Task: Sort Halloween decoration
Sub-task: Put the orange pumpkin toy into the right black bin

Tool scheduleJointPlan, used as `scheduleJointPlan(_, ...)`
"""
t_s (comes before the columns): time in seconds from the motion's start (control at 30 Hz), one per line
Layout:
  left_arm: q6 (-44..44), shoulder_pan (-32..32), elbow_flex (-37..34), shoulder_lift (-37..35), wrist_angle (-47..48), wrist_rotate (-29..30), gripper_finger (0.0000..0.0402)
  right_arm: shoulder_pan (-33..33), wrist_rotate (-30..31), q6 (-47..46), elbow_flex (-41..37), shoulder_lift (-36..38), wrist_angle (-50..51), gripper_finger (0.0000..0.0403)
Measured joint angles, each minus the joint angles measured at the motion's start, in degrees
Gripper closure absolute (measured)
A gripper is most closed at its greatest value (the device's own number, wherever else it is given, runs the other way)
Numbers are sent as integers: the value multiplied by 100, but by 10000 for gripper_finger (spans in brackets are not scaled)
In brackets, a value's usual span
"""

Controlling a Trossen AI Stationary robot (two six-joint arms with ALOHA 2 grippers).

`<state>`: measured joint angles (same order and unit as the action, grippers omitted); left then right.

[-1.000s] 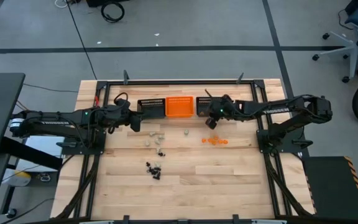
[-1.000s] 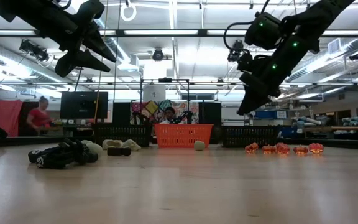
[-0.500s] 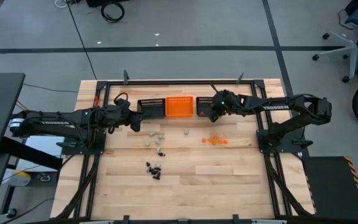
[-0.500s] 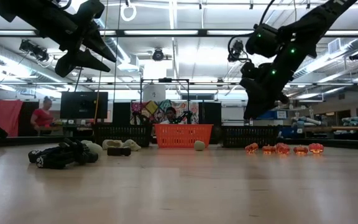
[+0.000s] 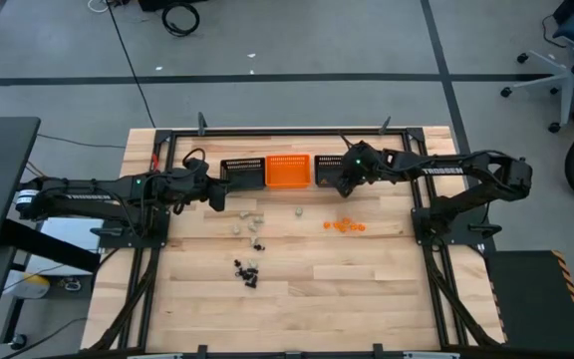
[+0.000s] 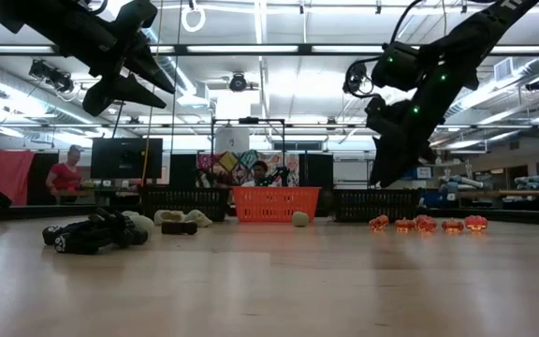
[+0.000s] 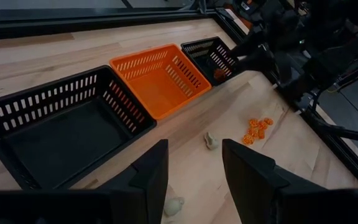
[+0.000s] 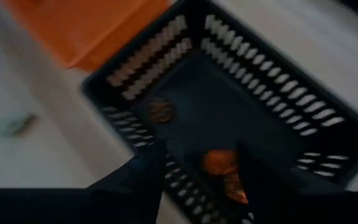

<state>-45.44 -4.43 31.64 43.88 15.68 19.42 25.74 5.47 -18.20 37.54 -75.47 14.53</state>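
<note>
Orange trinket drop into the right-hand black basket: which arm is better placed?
Right. The right gripper hangs over the black basket, its fingers opening and empty. The left gripper waits open near the other black basket, holding nothing.

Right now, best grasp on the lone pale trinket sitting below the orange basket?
Come straight down on the pale trinket and pinch across its middle. It looks small and roundish in the low view, lies alone on bare table, clear of the orange basket, so any side seems open. The right gripper hovers nearer than the left gripper.
</note>
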Motion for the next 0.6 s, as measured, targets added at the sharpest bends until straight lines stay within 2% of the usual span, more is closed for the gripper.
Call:
scheduleJointPlan(0.2, -2, 0, 0, 0, 1, 1, 244, -121, -1022, 414, 0, 322, 51, 191)
scheduleJointPlan(0.43, 4, 0, 0, 0, 2, 28, 244, -690, -664, 1119, 0, 888, 845, 202)
scheduleJointPlan(0.6, 9, 0, 0, 0, 1, 44, 244, -1142, -1199, 1543, 0, 994, 1448, 208)
